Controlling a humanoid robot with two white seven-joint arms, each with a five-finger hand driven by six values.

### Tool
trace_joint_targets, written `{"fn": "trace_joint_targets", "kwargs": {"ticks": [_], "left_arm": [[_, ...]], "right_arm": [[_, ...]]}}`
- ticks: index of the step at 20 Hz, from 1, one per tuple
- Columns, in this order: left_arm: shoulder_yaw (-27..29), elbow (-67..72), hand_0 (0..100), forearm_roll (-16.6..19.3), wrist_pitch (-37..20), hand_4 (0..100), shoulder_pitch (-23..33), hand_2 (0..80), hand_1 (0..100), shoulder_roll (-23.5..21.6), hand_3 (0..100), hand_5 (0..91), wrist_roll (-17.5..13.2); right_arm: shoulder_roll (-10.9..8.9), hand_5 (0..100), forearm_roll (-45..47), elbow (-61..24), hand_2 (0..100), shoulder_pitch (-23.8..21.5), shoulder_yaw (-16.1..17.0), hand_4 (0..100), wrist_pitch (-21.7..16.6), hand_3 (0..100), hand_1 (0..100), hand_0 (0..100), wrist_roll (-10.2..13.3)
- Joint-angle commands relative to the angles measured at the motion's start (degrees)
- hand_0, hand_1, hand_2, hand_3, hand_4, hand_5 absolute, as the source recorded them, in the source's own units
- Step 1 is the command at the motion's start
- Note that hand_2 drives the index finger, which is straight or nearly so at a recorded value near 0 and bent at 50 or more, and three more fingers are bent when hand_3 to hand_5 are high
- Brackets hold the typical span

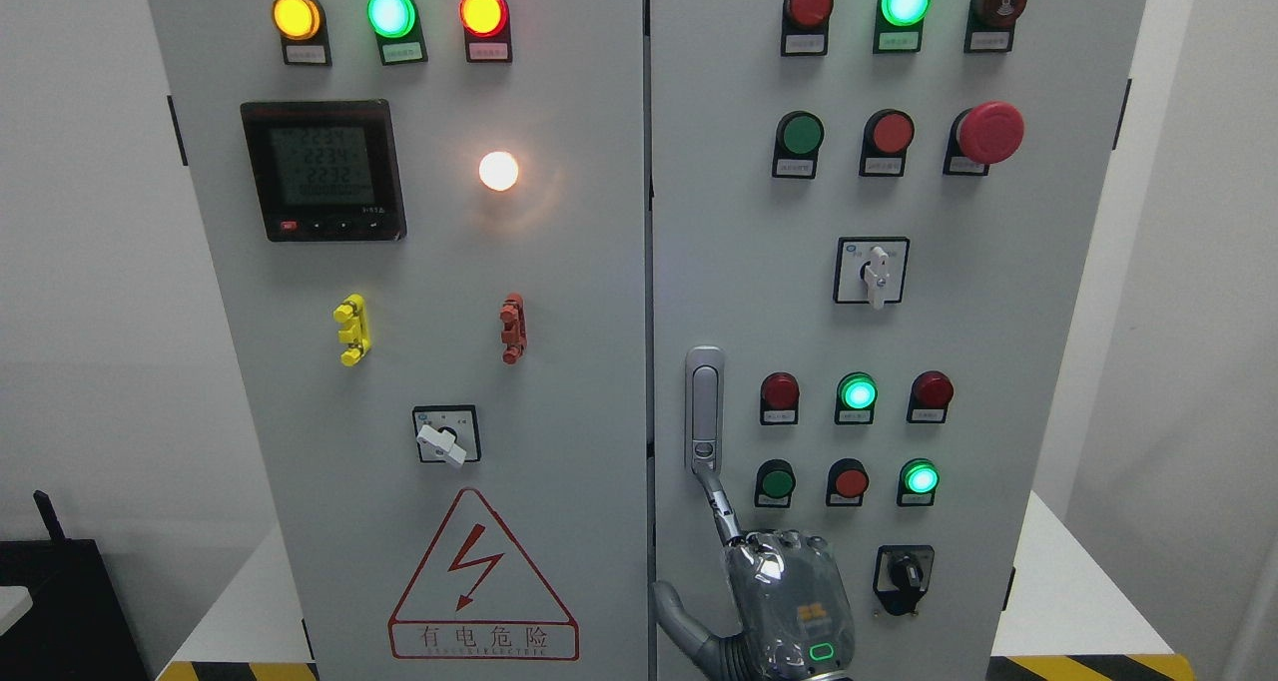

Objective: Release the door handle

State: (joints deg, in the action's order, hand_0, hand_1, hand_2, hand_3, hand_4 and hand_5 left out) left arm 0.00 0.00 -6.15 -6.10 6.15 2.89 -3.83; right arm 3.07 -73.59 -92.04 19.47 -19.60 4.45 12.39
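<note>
Against grey cabinet doors (559, 361) crowded with lamps and switches, right hand (789, 601) low, one extended finger (721, 506) apparently touching the bottom of the door handle (704, 406) just above, other fingers curled, gripping nothing; risk: snagging the lever while withdrawing, tugging the door.

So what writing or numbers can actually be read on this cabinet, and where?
"有电危险": red-framed strip under the lightning warning triangle, left door.
"2234", roughly, top rows of the digital meter; digits blurry, uncertain.
Small labels under the lamps and buttons: too small to read.
Orange logo on the robot's hand: unreadable.
</note>
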Motion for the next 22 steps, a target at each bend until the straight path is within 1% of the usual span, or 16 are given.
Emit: {"fn": "trace_joint_targets", "kwargs": {"ticks": [1,5,10,14,19,22], "left_arm": [[-0.8,1.1,12,0.0,0.0,0,0.0,0.0,39,0.0,0,0.0,0.0],[-0.8,1.1,12,0.0,0.0,0,-0.1,0.0,39,0.0,0,0.0,0.0],[-0.8,1.1,12,0.0,0.0,0,0.0,0.0,39,0.0,0,0.0,0.0],[-0.8,1.1,12,0.0,0.0,0,0.0,0.0,39,0.0,0,0.0,0.0],[-0.8,1.1,12,0.0,0.0,0,0.0,0.0,39,0.0,0,0.0,0.0],[-0.8,1.1,12,0.0,0.0,0,0.0,0.0,39,0.0,0,0.0,0.0]], "right_arm": [[0.00,100,0.0,0.1,3,-0.1,0.0,100,0.0,100,28,30,-0.3],[0.00,100,0.1,0.1,3,-0.2,0.0,100,-0.1,100,28,30,-0.3],[0.00,100,0.2,-0.2,3,-0.2,0.1,100,-0.2,100,28,30,0.5],[0.00,100,0.2,-0.4,3,-0.2,0.1,100,-0.3,100,28,30,2.4],[0.00,100,0.3,-0.9,4,-0.3,0.1,100,-0.4,100,28,30,3.0],[0.00,100,0.3,-1.0,4,-0.8,0.1,100,-0.6,100,28,30,4.0]]}}
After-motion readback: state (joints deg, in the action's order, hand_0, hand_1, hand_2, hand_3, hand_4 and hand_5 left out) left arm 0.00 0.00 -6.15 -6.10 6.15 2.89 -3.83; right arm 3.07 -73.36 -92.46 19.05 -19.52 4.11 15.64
